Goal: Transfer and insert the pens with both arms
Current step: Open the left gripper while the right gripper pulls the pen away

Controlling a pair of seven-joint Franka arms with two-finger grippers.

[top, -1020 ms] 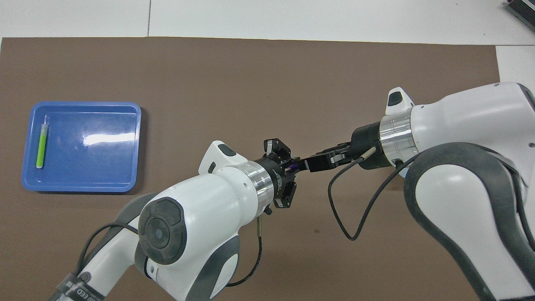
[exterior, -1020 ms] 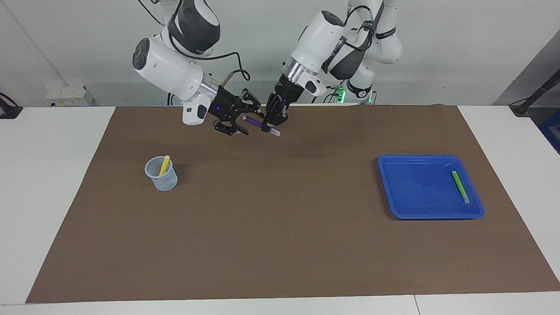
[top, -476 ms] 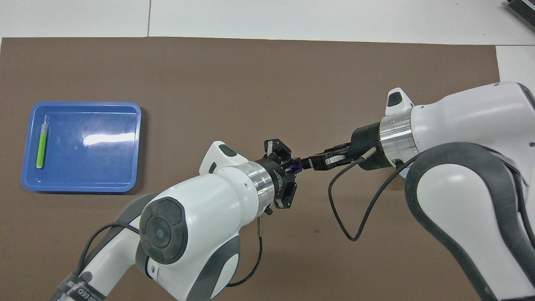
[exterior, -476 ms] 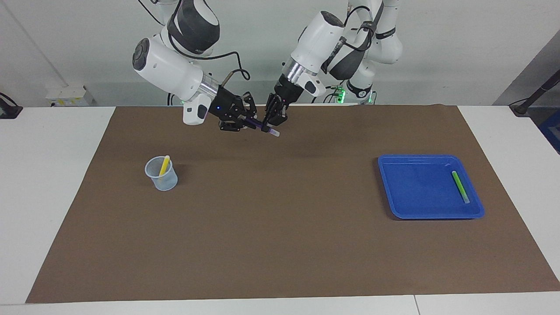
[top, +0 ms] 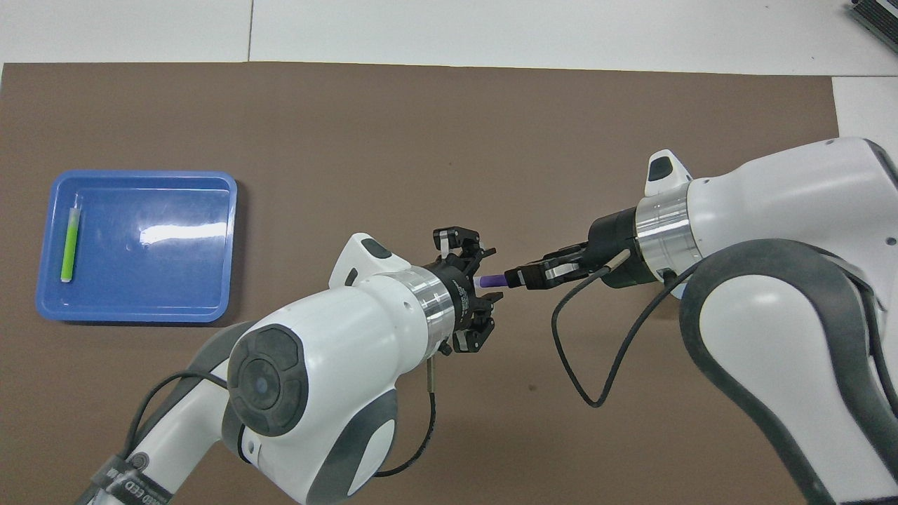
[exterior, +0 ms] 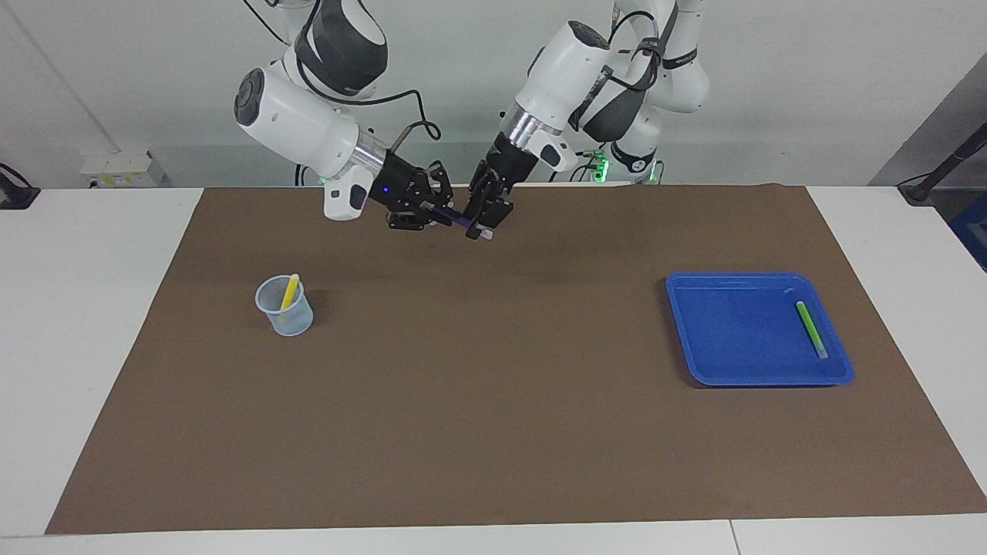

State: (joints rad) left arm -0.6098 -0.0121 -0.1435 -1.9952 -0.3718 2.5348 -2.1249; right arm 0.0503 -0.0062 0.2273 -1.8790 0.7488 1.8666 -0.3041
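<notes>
Purple pen [top: 492, 280] clenched in right pincer [top: 518, 278] (midair), left pincer [top: 471, 289] released around it.

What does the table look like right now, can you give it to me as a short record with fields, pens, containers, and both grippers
purple pen: in the air between the two grippers, over the brown mat
right gripper: shut on the purple pen
left gripper: open around the pen's pale cap end
yellow pen: standing tilted in the clear cup, toward the right arm's end of the table
green pen: lying flat in the blue tray, toward the left arm's end
stage: mid handover, purple pen not yet in the cup
</notes>
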